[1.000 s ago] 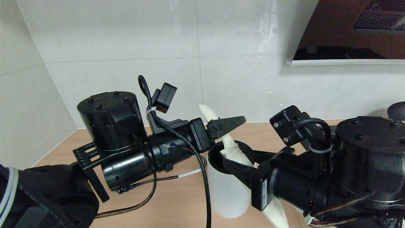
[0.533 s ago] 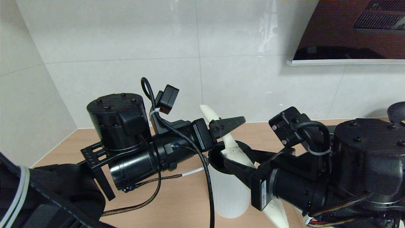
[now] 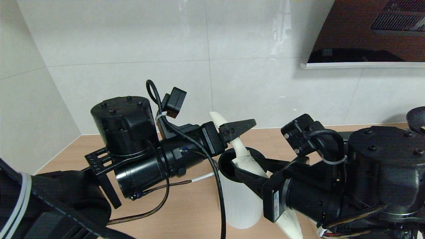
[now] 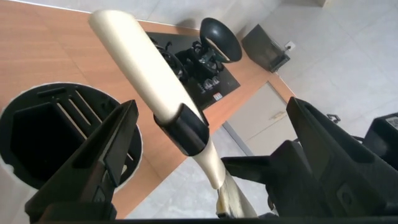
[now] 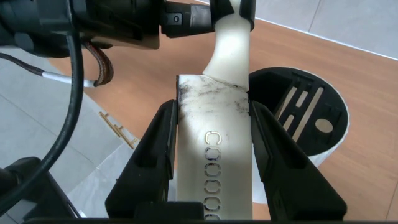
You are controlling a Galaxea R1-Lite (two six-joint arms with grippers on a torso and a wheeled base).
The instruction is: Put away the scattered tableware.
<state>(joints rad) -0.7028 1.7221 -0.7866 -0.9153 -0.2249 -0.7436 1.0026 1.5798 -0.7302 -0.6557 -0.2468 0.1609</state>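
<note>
A cream slotted spatula (image 3: 239,151) stands tilted over the white utensil holder (image 3: 239,202), handle up. My right gripper (image 3: 252,169) is shut on its flat slotted blade (image 5: 214,162), just above the holder's black divided insert (image 5: 311,118). My left gripper (image 3: 232,132) is open, and the spatula's handle (image 4: 149,81) with its black band passes between the spread fingers (image 4: 99,162) without being clamped. The holder's mouth (image 4: 50,124) lies right below the left gripper (image 4: 211,109). The blade's lower end sticks out past the right gripper (image 5: 214,137).
The holder stands on a wooden counter (image 3: 186,205) against a white tiled wall. A dark range hood (image 3: 365,33) hangs at the upper right. A black hob with a dark ladle-like utensil (image 4: 217,37) sits further along the counter.
My left arm's body has shifted a little to the right and settled; its fingers stay spread around the handle. The right gripper and the spatula have barely moved.
</note>
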